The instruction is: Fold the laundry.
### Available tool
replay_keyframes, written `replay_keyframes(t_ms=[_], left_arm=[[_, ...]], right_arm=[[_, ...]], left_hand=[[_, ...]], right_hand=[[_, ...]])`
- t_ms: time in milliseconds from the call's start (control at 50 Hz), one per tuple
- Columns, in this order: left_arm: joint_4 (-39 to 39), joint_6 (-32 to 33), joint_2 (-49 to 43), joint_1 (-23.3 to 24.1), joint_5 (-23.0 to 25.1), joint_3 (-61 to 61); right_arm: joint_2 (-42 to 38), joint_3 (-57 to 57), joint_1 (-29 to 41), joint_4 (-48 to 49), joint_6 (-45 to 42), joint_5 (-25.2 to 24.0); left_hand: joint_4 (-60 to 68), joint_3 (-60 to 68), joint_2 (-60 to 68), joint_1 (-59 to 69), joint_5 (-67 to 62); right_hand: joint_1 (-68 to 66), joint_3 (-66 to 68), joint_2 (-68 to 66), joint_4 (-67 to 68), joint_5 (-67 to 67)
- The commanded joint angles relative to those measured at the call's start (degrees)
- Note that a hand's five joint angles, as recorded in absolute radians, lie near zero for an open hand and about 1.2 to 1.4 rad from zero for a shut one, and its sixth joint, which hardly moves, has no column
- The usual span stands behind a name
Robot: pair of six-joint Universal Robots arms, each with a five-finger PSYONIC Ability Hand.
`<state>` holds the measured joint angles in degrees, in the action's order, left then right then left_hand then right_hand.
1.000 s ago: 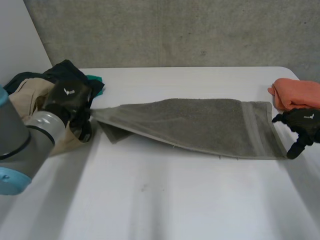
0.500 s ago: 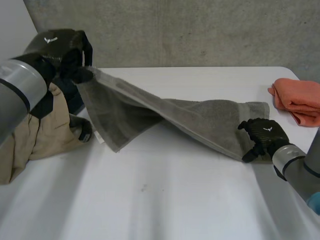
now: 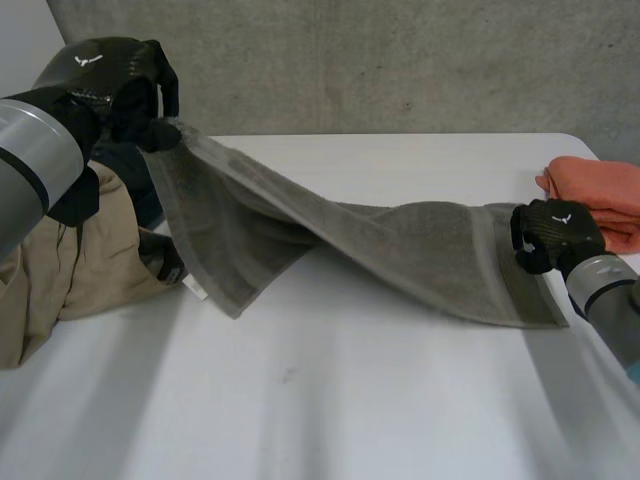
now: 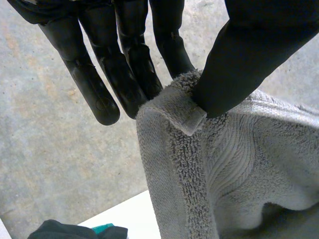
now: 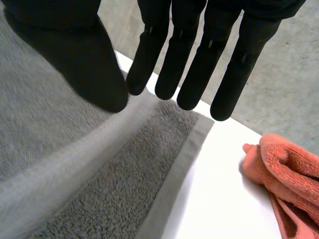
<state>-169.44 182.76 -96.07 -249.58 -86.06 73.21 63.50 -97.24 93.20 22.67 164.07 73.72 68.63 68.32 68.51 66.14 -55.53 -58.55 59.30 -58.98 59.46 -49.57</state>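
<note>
towel (image 3: 400, 250): grey, stretched across table (image 3: 330, 400), left corner raised, right end lying flat | left hand (image 3: 105, 85): thumb and fingers pinch the raised corner | right hand (image 3: 555, 232): fingers straight, loosely apart, at the right end | around: orange cloth (image 3: 600, 190) just beside right hand; beige garment (image 3: 70, 270) and dark clothes (image 3: 125, 165) heaped below left hand, beside the hanging towel edge
</note>
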Motion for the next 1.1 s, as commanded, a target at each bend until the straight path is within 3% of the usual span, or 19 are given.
replay_keyframes(t_ms=[20,100,200,320,560,620,680,720,780,900,1000,1100], left_arm=[[-0.1,0.3,-1.0,0.6,-0.2,0.5],[0.0,0.4,-1.5,1.1,-0.2,-0.1],[0.2,0.4,-1.7,2.0,-0.4,-1.4],[1.3,0.2,-1.2,3.0,-1.3,-3.2],[2.9,-1.4,2.3,4.4,-2.9,-4.9],[2.9,-2.7,3.7,4.0,-3.6,-4.7],[2.9,-3.9,5.2,3.0,-4.0,-4.4],[3.0,-4.4,6.1,1.8,-3.9,-3.8],[3.3,-4.4,6.4,0.5,-3.7,-2.6],[4.3,-3.7,6.3,-2.5,-1.0,1.8],[6.7,-2.4,4.8,-3.7,1.2,6.0],[8.9,-0.7,0.7,-3.9,2.1,11.2]], right_arm=[[5.9,-2.9,-0.3,-14.9,3.6,-4.5],[7.8,-7.0,1.3,-16.6,7.8,-6.0],[9.6,-11.7,6.7,-11.7,13.5,-6.4],[7.6,-12.3,13.3,-3.3,17.8,-2.4],[-6.5,-1.6,21.8,4.9,19.8,16.7],[-8.3,1.9,20.6,6.1,19.4,22.3],[-8.0,3.7,17.1,5.8,18.5,24.9],[-6.1,3.6,13.9,5.2,16.9,23.4],[-2.4,2.9,10.3,4.5,13.9,20.0],[10.1,3.2,0.7,-0.4,-0.4,4.7],[16.3,12.4,-3.8,-22.5,-13.0,-4.6],[15.9,21.6,-5.0,-41.5,-22.0,-8.1]], left_hand=[[11.4,11.7,11.5,13.9,-14.5],[11.4,11.7,11.5,13.9,-14.5],[11.4,11.7,11.5,13.9,-14.5],[11.4,11.7,11.5,13.9,-14.5],[11.4,11.7,11.5,13.9,-14.5],[11.4,11.7,11.5,13.9,-14.5],[11.4,11.7,11.5,13.9,-14.5],[11.4,11.7,11.5,13.9,-14.5],[11.4,11.7,11.5,13.9,-14.5],[11.4,11.7,11.5,13.9,-14.5],[11.4,11.7,11.5,13.9,-14.5],[11.4,11.7,11.5,13.9,-14.5]], right_hand=[[39.3,-40.0,39.7,-40.2,40.3],[41.8,-42.6,42.2,-42.7,42.8],[41.8,-42.6,42.2,-42.7,42.8],[41.8,-42.6,42.2,-42.7,42.8],[38.5,-39.2,38.9,-39.4,39.5],[29.2,-30.0,29.7,-30.1,30.3],[4.4,-5.1,4.8,-5.3,5.4],[-21.3,20.6,-20.9,20.4,-20.3],[-21.5,20.7,-21.0,20.5,-20.4],[-21.5,20.7,-21.0,20.5,-20.4],[-21.5,20.7,-21.0,20.5,-20.4],[-21.5,20.7,-21.0,20.5,-20.4]])
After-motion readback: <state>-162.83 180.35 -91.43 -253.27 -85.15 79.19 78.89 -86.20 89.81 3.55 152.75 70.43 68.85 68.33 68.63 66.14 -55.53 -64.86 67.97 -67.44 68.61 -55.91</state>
